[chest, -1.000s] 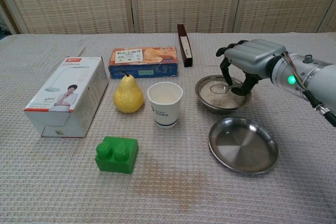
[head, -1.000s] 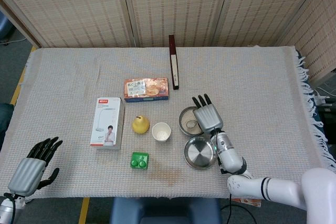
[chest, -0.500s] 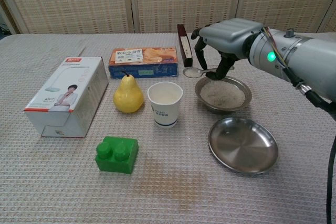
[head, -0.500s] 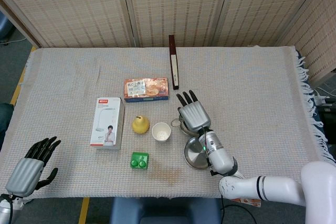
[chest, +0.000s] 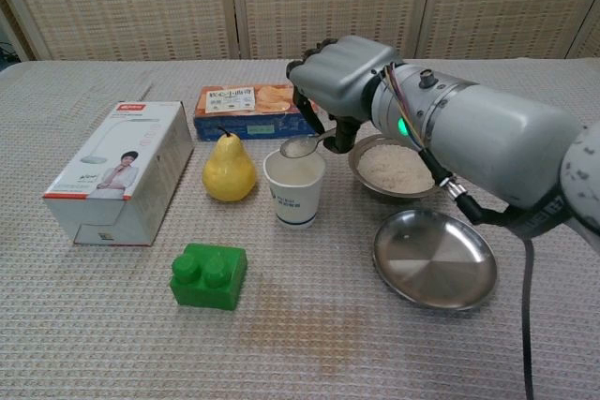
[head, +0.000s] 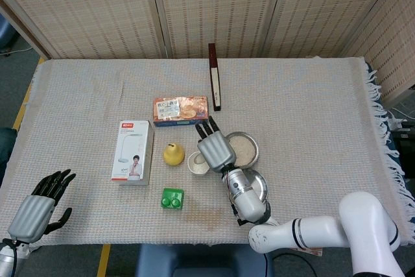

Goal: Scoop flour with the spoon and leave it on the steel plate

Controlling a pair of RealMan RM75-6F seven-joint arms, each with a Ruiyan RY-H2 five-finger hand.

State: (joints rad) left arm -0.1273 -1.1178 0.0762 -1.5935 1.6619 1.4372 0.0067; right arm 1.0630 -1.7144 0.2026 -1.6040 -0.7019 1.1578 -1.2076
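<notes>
Right robot hand [chest: 342, 77] at centre of the chest view, fingers curled around the handle of a spoon [chest: 302, 145], holding it. Spoon bowl carrying a small heap of flour, hanging just above the rim of a paper cup [chest: 295, 185]. In the head view, same right robot hand [head: 215, 149] at centre frame, covering part of the cup [head: 196, 163].

Bowl of flour [chest: 397, 167] right of the cup, partly behind the forearm; in the head view, bowl of flour [head: 243, 149] just right of the hand. Steel plate [chest: 434, 258] in the lower right of the chest view, bare, shiny, apart from the spoon; in the head view, steel plate [head: 257, 186] largely hidden under the wrist.

Left robot hand [head: 39, 207] in the lower left corner of the head view, over the counter's near left corner, fingers spread, holding nothing.

Yellow pear [chest: 229, 168] just left of the cup. Green block [chest: 208, 276] in the lower left of the chest view, nearer the camera. White carton [chest: 119, 170] with a printed figure at far left. Biscuit box [chest: 246, 110] lying flat behind the pear. Dark slim box [head: 214, 84] standing on edge in the upper centre of the head view. Woven cloth [chest: 309, 344] covering the counter.
</notes>
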